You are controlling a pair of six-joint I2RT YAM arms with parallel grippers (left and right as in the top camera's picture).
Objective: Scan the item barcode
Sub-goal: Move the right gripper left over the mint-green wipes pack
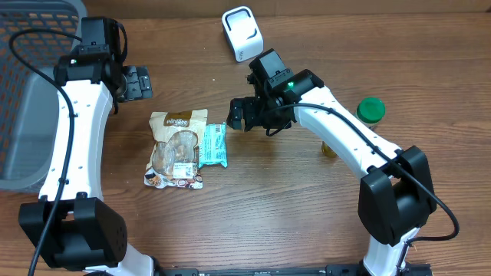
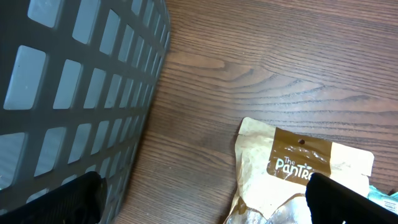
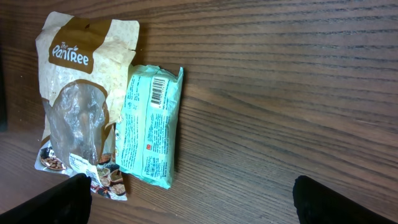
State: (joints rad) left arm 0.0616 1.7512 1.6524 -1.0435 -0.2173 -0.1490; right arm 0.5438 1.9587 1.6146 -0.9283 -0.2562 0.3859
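Two items lie side by side mid-table: a tan Pantree snack bag [image 1: 176, 147] and a teal packet [image 1: 215, 146]. In the right wrist view the teal packet [image 3: 149, 127] shows its barcode face up, with the bag [image 3: 81, 106] to its left. A white scanner [image 1: 242, 34] stands at the back of the table. My right gripper [image 1: 236, 113] hovers open just right of and above the teal packet, holding nothing [image 3: 196, 205]. Behind the bag, my left gripper [image 1: 142, 80] is open and empty too [image 2: 205, 205]. The bag's top edge [image 2: 298, 168] shows in the left wrist view.
A grey plastic basket [image 1: 23, 100] fills the left edge of the table and looms close in the left wrist view [image 2: 74, 93]. A jar with a green lid [image 1: 370, 111] stands beyond the right arm.
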